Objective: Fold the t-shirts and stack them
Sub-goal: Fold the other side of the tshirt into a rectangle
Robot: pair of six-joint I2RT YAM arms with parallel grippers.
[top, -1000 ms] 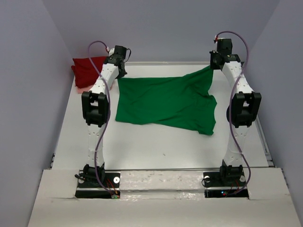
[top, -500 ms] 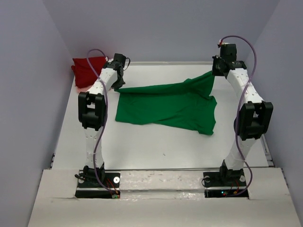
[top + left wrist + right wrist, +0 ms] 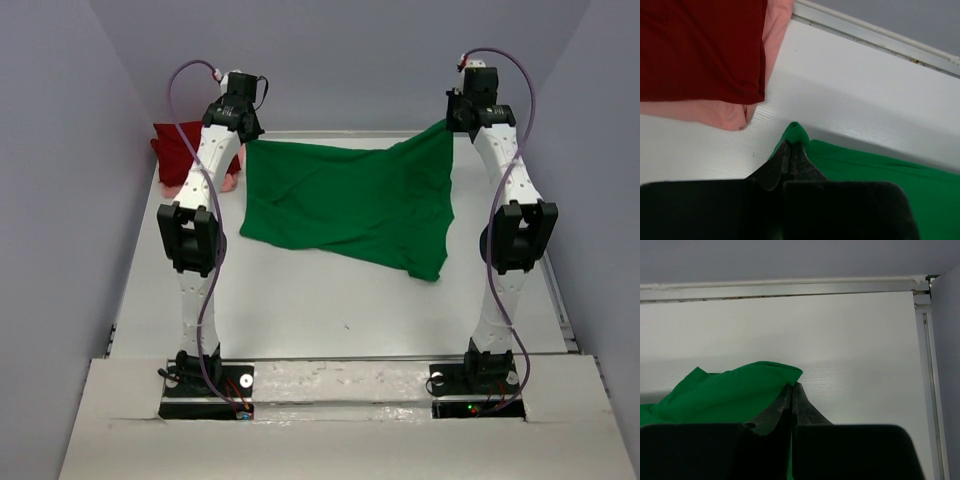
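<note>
The white tabletop (image 3: 330, 300) is carrying all three garments. The green t-shirt (image 3: 350, 205) is hanging spread out between the two arms over the far half. Its top edge is sagging from corner to corner, and its lower part is draping down toward the middle of the tabletop. The dark red t-shirt (image 3: 695, 45) is lying bunched in the far left corner. It is resting on top of the salmon pink t-shirt (image 3: 715, 112), which is peeking out along its near edge. The left pincer (image 3: 792, 145) is clamping together on the green t-shirt's left top corner. The right pincer (image 3: 792, 387) is pinching the right top corner in the same way.
</note>
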